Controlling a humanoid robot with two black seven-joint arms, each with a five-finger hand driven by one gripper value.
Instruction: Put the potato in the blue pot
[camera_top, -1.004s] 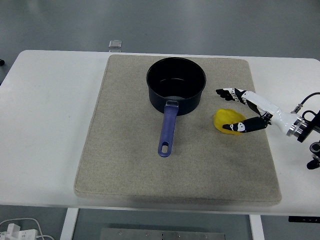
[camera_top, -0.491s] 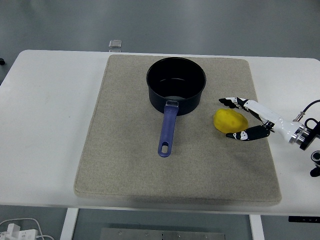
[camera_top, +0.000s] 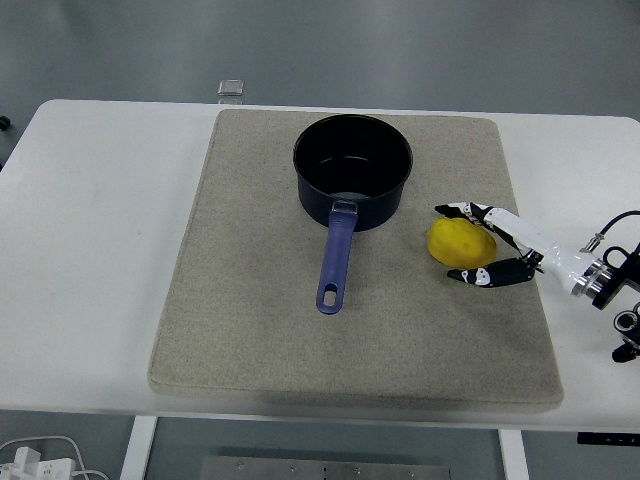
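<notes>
Our right hand (camera_top: 487, 243) has its fingers (camera_top: 458, 211) spread wide around the yellow potato (camera_top: 461, 241), one above it and one below, so we can close on it. We hold nothing yet. The potato sits on the mat (camera_top: 250, 330) on the worktop (camera_top: 90, 250). The blue pot (camera_top: 352, 172) waits just past the fingers, empty.

Right hand (camera_top: 500, 245): white shell, black-and-white jointed fingers (camera_top: 462, 211), silver wrist ring (camera_top: 590, 279), thin black cable (camera_top: 618, 221).
</notes>
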